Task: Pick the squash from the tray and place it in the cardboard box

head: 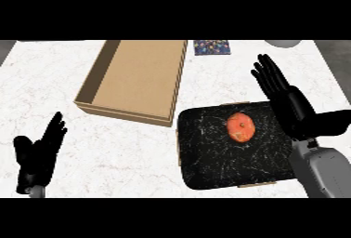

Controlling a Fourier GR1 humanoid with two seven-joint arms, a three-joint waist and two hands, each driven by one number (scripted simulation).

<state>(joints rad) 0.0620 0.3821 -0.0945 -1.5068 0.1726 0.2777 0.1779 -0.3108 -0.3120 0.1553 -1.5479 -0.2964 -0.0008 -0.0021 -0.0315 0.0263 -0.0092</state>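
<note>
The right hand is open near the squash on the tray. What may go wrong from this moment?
1. The squash is small and round. When the straight fingers of the right hand close on it, it might roll across the tray instead of being caught.
2. The cardboard box has a raised wall facing the tray, so a low carry could knock the squash against that wall.

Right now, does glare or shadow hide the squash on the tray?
Head view: no glare, even light; the squash shows whole against the dark tray; the open right hand covers only the tray's right edge.
</note>
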